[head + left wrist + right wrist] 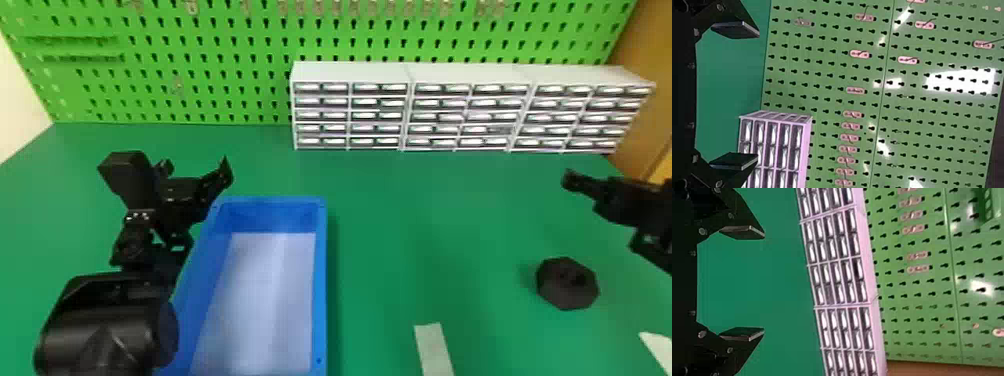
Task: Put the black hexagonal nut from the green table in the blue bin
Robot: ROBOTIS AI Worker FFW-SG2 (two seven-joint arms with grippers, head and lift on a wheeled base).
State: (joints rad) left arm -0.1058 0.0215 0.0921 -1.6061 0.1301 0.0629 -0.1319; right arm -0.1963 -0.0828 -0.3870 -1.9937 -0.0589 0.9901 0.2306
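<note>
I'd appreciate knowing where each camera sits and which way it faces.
Head view: on the head, facing forward and down over the green table, blue bin and black hexagonal nut; left arm and right arm show.
Left wrist view: on that wrist, facing the pegboard past the open left gripper.
Right wrist view: on that wrist, facing the drawer units and pegboard past the open right gripper.
Shared: both wrist views catch drawer units, pegboard and table.

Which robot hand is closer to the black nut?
The right gripper. It's on the same side as the nut, while the left gripper is over by the blue bin.
</note>
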